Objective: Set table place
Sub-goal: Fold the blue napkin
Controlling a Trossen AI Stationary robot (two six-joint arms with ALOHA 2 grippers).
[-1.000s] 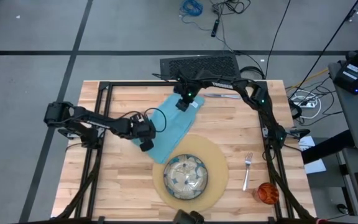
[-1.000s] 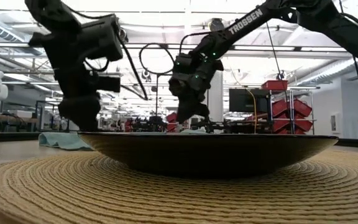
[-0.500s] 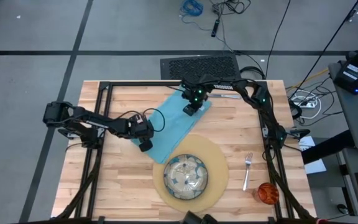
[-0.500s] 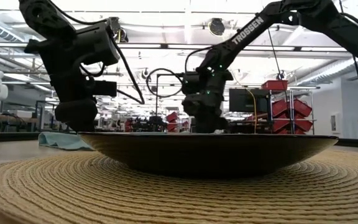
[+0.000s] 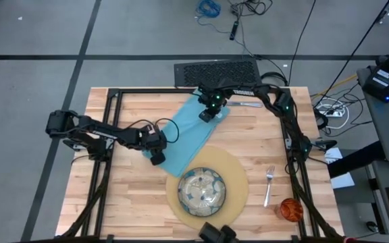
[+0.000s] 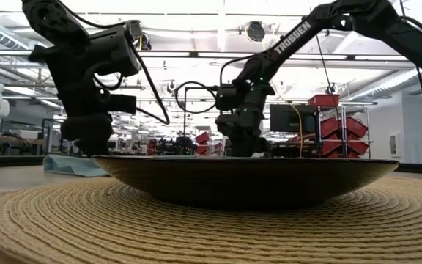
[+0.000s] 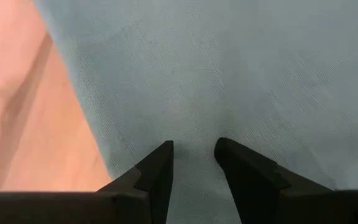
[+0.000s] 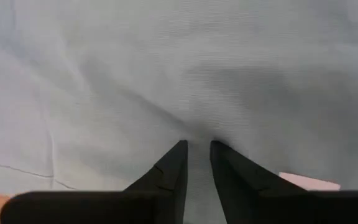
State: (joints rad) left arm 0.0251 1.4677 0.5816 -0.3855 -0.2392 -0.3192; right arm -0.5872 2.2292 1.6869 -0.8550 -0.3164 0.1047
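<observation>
The teal napkin [image 5: 184, 138] lies flat on the wooden table [image 5: 127, 202], slanting from the far middle toward the round tan placemat [image 5: 238, 179]. Its near corner rests on the mat's edge. The green-patterned plate [image 5: 203, 191] sits on the mat. My left gripper [image 5: 157, 156] is part open over the napkin's near left part [image 7: 194, 149]. My right gripper [image 5: 211, 112] is shut on its far right part [image 8: 199, 146]. In the low view the plate's rim hides both sets of fingertips. My left gripper comes from above, pointing down, beside the napkin's left edge [image 7: 114, 146]. Its tips stand a little apart with cloth [image 7: 194, 134] between them; the cloth lies flat on the table. My right gripper pinches a small raised pucker of cloth [image 8: 194, 127] between its nearly closed fingers, from above. The rest of the napkin lies on the table.
A silver fork [image 5: 269, 185] lies right of the mat, and an orange cup [image 5: 290, 209] stands at the near right corner. A silver utensil [image 5: 245, 104] lies near the far edge beside my right arm. The black frame [image 5: 110, 121] runs along the left side.
My right gripper has gone down and toward the table's right edge, drawing the napkin's far end with it. That end now lies farther right and more spread out. The near end under my left gripper has stayed where it was.
</observation>
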